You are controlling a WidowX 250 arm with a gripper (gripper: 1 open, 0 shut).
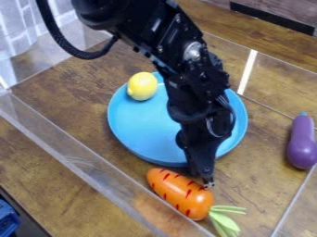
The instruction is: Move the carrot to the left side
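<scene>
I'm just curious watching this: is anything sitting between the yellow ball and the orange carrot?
In the camera view, only the blue plate itself and the robot's black arm lie between the yellow ball and the carrot.

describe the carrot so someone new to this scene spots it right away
Find the big blue plate on the wooden table. Just in front of its near rim, under the black gripper, lies the carrot: stubby, orange, dark-striped, green-leaved, unlike the yellow lemon or purple eggplant.
</scene>
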